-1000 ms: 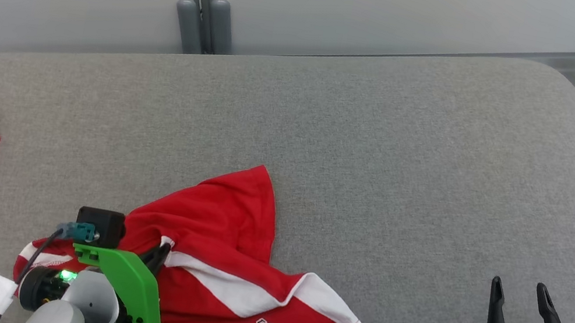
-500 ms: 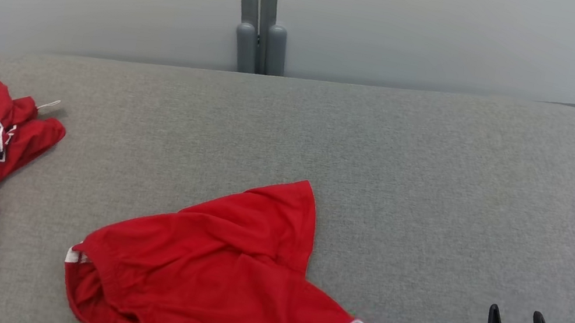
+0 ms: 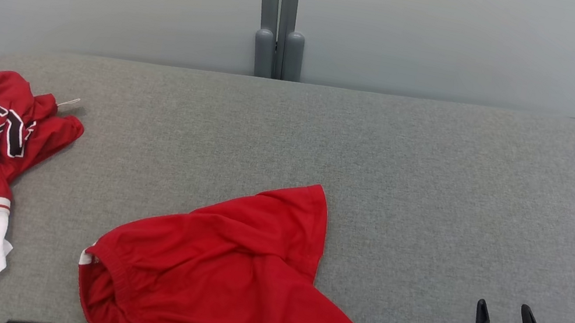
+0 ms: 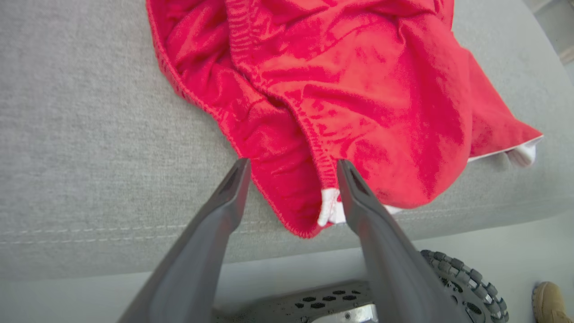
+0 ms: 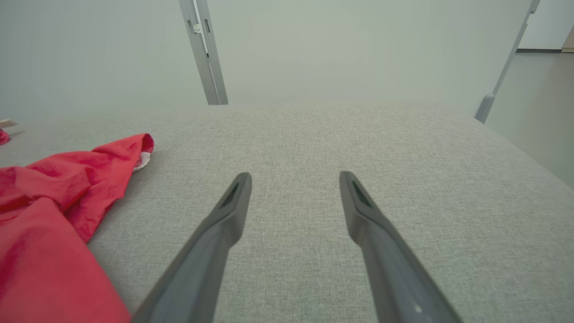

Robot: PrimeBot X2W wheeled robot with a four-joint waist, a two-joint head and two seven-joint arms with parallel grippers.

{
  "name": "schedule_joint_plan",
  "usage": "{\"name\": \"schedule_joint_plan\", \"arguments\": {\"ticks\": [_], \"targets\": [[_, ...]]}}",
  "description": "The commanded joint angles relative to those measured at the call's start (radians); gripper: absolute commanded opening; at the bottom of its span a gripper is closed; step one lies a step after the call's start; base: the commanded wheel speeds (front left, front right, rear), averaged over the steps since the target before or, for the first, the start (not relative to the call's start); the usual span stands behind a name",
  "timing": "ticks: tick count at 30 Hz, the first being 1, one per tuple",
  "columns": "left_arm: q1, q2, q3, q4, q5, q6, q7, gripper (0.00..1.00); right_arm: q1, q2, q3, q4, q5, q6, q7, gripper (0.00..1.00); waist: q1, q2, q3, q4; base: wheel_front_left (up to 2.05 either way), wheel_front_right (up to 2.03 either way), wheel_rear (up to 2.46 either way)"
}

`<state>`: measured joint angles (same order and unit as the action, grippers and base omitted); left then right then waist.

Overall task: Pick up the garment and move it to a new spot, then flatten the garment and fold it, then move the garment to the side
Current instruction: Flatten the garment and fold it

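On the head view we see the red garment (image 3: 219, 280) crumpled at the counter (image 3: 437, 182) near edge, our right gripper (image 3: 504, 309) apart from it, fingers wide. Left wrist: our left gripper (image 4: 292, 163), fingers wide, straddles its waistband. Right wrist: wide fingers above the counter

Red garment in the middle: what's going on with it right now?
The red garment lies crumpled on the grey cushion, with nothing gripping it. The left gripper is open, fingers astride its waistband at the near edge. The right gripper is open too, off to its right. Flattening and folding are not yet done.
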<state>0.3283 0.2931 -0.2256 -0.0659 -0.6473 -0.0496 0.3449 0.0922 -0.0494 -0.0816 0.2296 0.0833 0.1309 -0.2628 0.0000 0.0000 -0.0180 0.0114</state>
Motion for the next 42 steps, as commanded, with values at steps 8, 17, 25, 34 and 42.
{"name": "schedule_joint_plan", "arguments": {"ticks": [8, 17, 25, 34, 42], "targets": [[-0.325, -0.025, -0.074, 0.035, 0.103, -0.012, 0.033, 1.00, -0.034, -0.003, 0.029, -0.001, -0.005, 0.000, -0.003, 1.00, 0.0000, 0.0000, 0.057, -0.065, 0.00, 0.00, 0.00], [-0.633, -0.050, -0.213, 0.387, 0.196, -0.065, 0.058, 1.00, -0.087, -0.002, 0.052, -0.006, -0.006, 0.000, -0.003, 1.00, 0.0000, 0.0000, 0.136, -0.168, 0.00, 0.00, 0.00], [-0.772, -0.052, -0.340, 0.634, 0.239, -0.080, 0.016, 1.00, -0.104, -0.002, 0.051, -0.008, 0.010, 0.000, -0.003, 1.00, 0.0000, 0.0000, 0.172, -0.215, 0.00, 0.00, 0.00], [-0.873, -0.085, -0.341, 0.811, 0.253, -0.067, -0.205, 0.00, -0.120, -0.002, 0.049, -0.015, 0.023, 0.000, -0.003, 1.00, 0.0000, 0.0000, 0.189, -0.257, 0.00, 0.00, 0.00], [-1.028, -0.088, -0.317, 0.903, 0.278, -0.044, -0.388, 0.00, -0.144, -0.002, 0.068, -0.011, 0.018, 0.000, -0.003, 1.00, 0.0000, 0.0000, 0.215, -0.304, 0.00, 0.00, 0.00]]}}
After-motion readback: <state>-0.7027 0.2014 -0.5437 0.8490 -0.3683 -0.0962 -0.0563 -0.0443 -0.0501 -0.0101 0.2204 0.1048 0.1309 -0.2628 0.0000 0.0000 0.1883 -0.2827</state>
